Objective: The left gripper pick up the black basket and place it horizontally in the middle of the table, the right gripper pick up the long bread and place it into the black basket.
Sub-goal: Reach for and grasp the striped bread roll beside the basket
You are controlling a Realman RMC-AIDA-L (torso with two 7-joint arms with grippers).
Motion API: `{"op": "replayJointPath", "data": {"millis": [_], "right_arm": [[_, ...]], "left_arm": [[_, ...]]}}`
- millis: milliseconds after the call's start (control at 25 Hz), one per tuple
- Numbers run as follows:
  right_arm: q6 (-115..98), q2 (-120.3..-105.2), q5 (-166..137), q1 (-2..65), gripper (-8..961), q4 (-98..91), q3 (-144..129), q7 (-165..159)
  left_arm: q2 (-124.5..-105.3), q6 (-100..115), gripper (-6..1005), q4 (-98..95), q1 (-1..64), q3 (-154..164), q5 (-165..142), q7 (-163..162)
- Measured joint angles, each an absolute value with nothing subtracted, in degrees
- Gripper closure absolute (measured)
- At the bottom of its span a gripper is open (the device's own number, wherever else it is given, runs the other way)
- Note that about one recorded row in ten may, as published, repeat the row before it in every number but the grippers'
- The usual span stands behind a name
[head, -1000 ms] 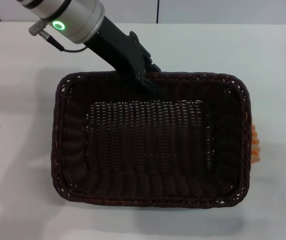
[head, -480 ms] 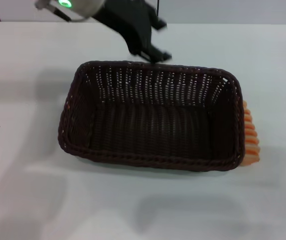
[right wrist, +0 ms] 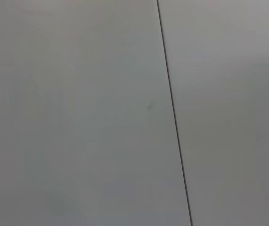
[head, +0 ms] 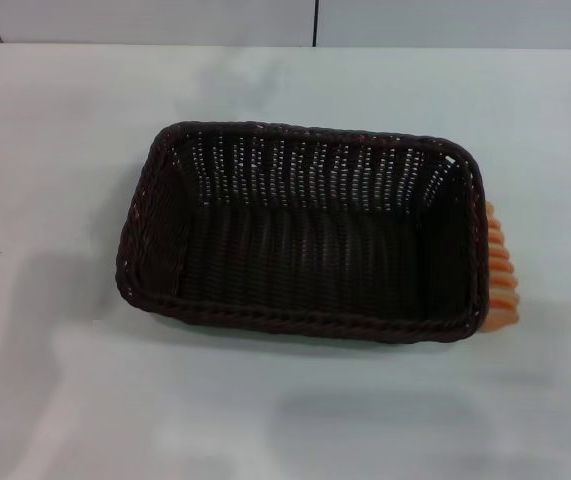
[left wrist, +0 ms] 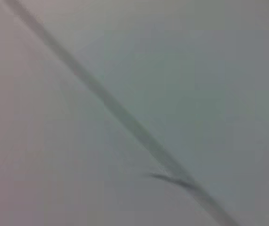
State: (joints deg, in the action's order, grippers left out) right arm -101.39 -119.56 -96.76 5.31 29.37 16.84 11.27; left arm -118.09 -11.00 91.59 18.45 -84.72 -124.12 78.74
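Table [head: 55, 150]; black basket [head: 305, 235]; jaws unseen.

One black basket [head: 305, 235], one long bread [head: 501, 275], one table [head: 55, 130].

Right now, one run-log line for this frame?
black basket: on table, lengthwise, empty | long bread: outside, beside basket's right end | left gripper: not in view | right gripper: not in view
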Motion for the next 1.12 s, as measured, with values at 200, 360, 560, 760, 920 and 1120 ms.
{"op": "replayJointPath", "data": {"millis": [200, 360, 560, 760, 920, 1120], "right_arm": [[-100.9, -119.62, -96.7, 5.0, 183, 28.7, 15.8, 11.3], [-99.6, -119.61, -96.7, 4.6, 183, 28.1, 14.6, 11.3], [-96.3, -119.62, -96.7, 4.6, 183, 28.1, 11.6, 13.4], [-91.3, -119.57, -96.7, 4.4, 183, 30.9, 10.9, 17.4], [-86.3, -119.60, -96.7, 5.6, 183, 31.5, 10.7, 17.4], [-81.0, -119.56, -97.0, 7.7, 183, 32.1, 9.8, 17.3]], "left_arm": [[-118.00, 31.3, 226, 86.3, 11.1, -70.0, -133.4, 73.3], [-117.96, 55.3, 213, 79.7, 5.3, -67.6, -144.3, 51.1], [-117.93, 59.2, 206, 68.5, 2.6, -72.5, -154.5, 21.3], [-118.05, 59.4, 207, 61.3, 3.6, -73.6, -155.7, 14.2], [-118.09, 59.3, 208, 58.7, 4.5, -73.7, -156.3, 14.6], [-118.13, 59.1, 208, 55.1, 6.2, -73.7, -156.4, 14.4]]}}
